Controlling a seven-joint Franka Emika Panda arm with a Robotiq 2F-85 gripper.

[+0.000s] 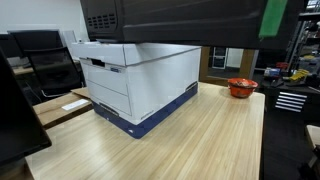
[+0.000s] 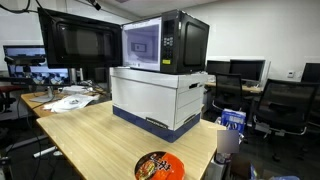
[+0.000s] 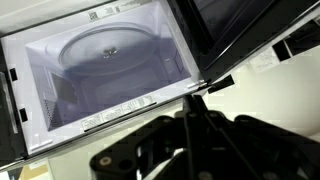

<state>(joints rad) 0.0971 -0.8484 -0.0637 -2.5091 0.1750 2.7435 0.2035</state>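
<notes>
Hovering before the open microwave [image 3: 100, 70], perched on a white box [image 2: 160, 100] near one edge of the surface [image 2: 90, 135], your tool [image 3: 196, 98], seemingly clenched on nothing, could clip the swung-out door [image 3: 250, 25] and shove the microwave askew.

The room is bright. The microwave [image 3: 100, 70] glows white inside. Dark parts near the wrist camera look blurry.

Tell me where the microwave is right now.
The microwave stands atop the white storage box on the wooden table in both exterior views; in the wrist view its open cavity lies just ahead of the gripper.
</notes>
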